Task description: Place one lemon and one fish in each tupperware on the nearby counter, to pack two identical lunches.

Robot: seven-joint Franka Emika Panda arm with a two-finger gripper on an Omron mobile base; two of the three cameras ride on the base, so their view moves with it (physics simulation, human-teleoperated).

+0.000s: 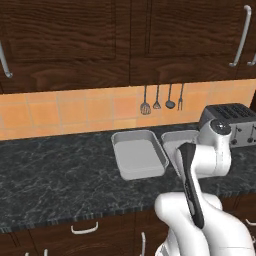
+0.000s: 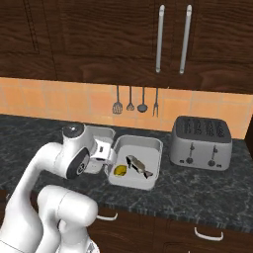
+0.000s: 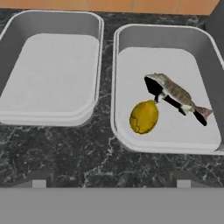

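- Two trays sit side by side near the back edge of the desk (image 1: 60,175), close together but not touching, long sides running front to back.
- One of them, the right tray (image 3: 210,57), carries a lemon (image 3: 144,117) and a fish (image 3: 177,94); the lemon lies toward the tray's front left corner, and the fish lies just beside it, its long axis slanting from the tray's middle toward the front right corner, tail outward.
- Beside it, the left tray (image 3: 52,70) is bare, so by my reckoning one lunch is packed and one remains.
- No second lemon or second fish shows on this stretch of desk; where they lie cannot be told.
- Jaws (image 3: 111,183) are spread wide with nothing between them, poised above the desk's front strip, roughly facing the gap between the two trays, with the filled tray ahead to one side and the bare one to the other.
- Next, I judge, the arm must leave these trays and fetch the remaining pair; the relation that matters on return is the bare tray's place just left of the filled one.
- A toaster (image 2: 201,143) stands on the desk to the right of the filled tray, well clear of it.
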